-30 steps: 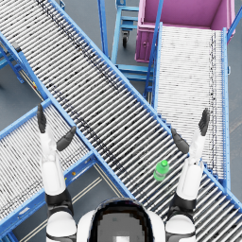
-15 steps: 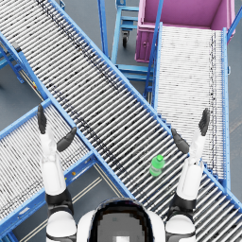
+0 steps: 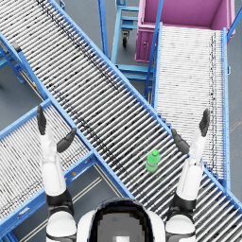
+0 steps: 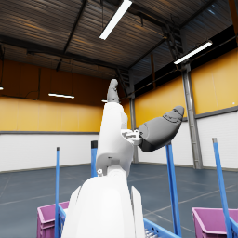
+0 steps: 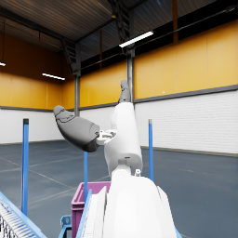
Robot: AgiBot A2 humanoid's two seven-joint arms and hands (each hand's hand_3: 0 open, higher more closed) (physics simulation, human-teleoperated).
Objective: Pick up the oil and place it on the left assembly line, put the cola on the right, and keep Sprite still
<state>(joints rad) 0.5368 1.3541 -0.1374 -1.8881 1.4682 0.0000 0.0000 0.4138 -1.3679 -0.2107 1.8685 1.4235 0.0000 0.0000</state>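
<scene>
Both hands are raised with fingers spread and hold nothing: the left hand (image 3: 49, 137) hangs above the left conveyor (image 3: 19, 156), and the right hand (image 3: 194, 139) sits over the seam where the middle conveyor (image 3: 94, 94) meets the right conveyor (image 3: 189, 71). In the wrist views the left hand (image 4: 128, 125) and right hand (image 5: 109, 128) point up against the hall's yellow walls, thumbs splayed well away from the other fingers.

One green bottle (image 3: 152, 160) rests on the rollers of the middle conveyor, near the right hand but apart from it. It is bright green, with a rounded green cap and a paler band around its body. The band is too small and blurred to read, so no brand or lettering can be made out. Seen from steeply above, I cannot tell whether the bottle stands upright or leans.

A purple bin (image 3: 189, 12) sits at the far end of the right conveyor, its top cut off by the frame edge. The left wrist view catches only parts of two purple bins, and the right wrist view part of one, behind blue posts. The bottle does not appear in either wrist view.
</scene>
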